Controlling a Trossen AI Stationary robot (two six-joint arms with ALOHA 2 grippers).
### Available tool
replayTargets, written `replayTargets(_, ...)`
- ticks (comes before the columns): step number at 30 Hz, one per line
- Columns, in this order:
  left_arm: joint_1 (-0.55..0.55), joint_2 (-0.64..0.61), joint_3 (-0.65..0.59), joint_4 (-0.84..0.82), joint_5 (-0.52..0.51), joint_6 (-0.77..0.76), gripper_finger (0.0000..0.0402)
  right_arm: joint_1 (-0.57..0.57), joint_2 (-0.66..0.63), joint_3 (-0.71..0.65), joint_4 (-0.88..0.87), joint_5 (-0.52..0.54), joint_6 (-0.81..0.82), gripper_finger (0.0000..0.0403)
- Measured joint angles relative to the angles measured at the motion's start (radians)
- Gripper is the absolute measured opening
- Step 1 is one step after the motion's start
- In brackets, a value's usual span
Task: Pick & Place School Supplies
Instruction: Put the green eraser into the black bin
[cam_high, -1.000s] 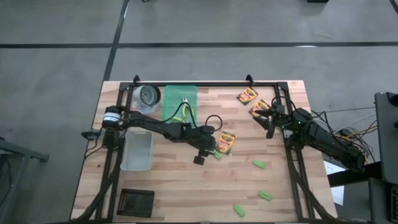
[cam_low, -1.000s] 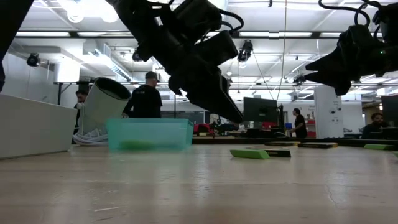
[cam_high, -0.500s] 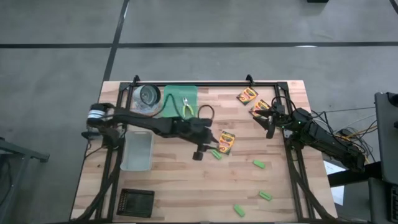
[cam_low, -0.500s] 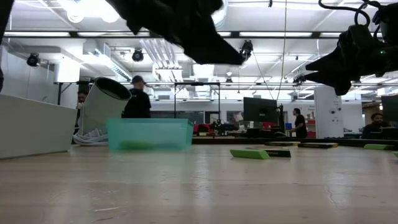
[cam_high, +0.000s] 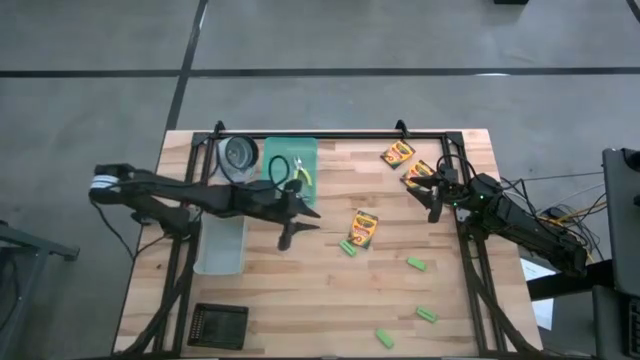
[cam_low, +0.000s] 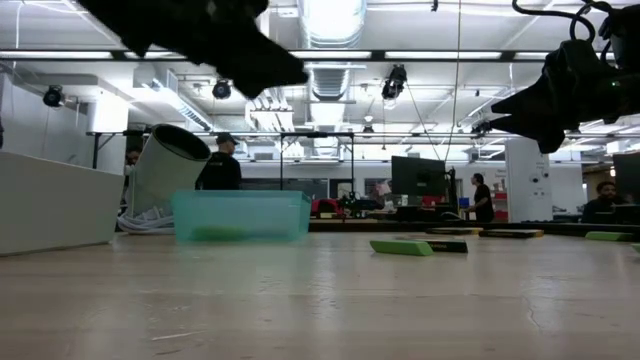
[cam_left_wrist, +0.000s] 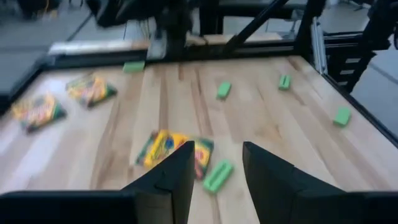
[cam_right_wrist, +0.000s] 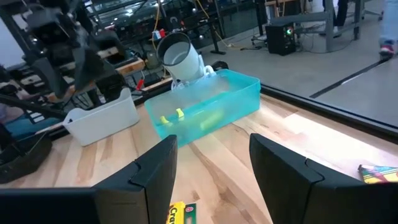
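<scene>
While the left arm reaches in from the worktop's left edge, its left gripper (cam_high: 291, 228) hangs above bare wood near the middle, just in front of the teal tray (cam_high: 303, 152); the left wrist view shows its two fingers (cam_left_wrist: 176, 177) spread apart with nothing between them. At the left edge lies a clear plastic bin (cam_high: 221, 243), and a dark flat object (cam_high: 219, 324) sits at the near left corner. A pale cylindrical container (cam_high: 239, 156) lies tilted at the far left corner, beside the tray. Yellow-green handled pliers (cam_high: 301, 172) rest inside the tray, toward its right side.

Near the worktop's centre lies one crayon box (cam_high: 362, 228), with a green block (cam_high: 347, 247) just beside its near end; the left wrist view cannot settle whether they touch. Two more crayon boxes lie toward the far right corner, one (cam_high: 397, 153) nearer the far edge and another (cam_high: 417, 171) just beside the right gripper (cam_high: 434, 198). That gripper hovers above the wood close to the right edge, its fingers (cam_right_wrist: 157, 174) parted and empty in the right wrist view. Three further green blocks sit toward the near right part of the worktop: one (cam_high: 416, 264), one (cam_high: 427, 314), and one (cam_high: 384, 338) nearest the near edge.
</scene>
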Motion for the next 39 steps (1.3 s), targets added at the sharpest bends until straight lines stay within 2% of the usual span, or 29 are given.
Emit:
replayTargets(6, -0.015, -0.103, -0.075, 0.079, 0.014, 0.074, 0.014, 0.0, 0.0, 0.0, 0.0, 0.0, 0.0, 0.0196)
replayTargets(9, -0.003, -0.106, -0.087, 0.094, 0.004, 0.068, 0.014, 0.0, 0.0, 0.0, 0.0, 0.0, 0.0, 0.0196)
replayTargets(17, -0.003, -0.098, -0.09, 0.095, 0.005, -0.073, 0.014, 0.0, 0.0, 0.0, 0.0, 0.001, 0.0, 0.0196)
replayTargets(39, -0.003, -0.103, -0.09, 0.095, 0.005, -0.051, 0.014, 0.0, 0.0, 0.0, 0.0, 0.001, 0.0, 0.0196)
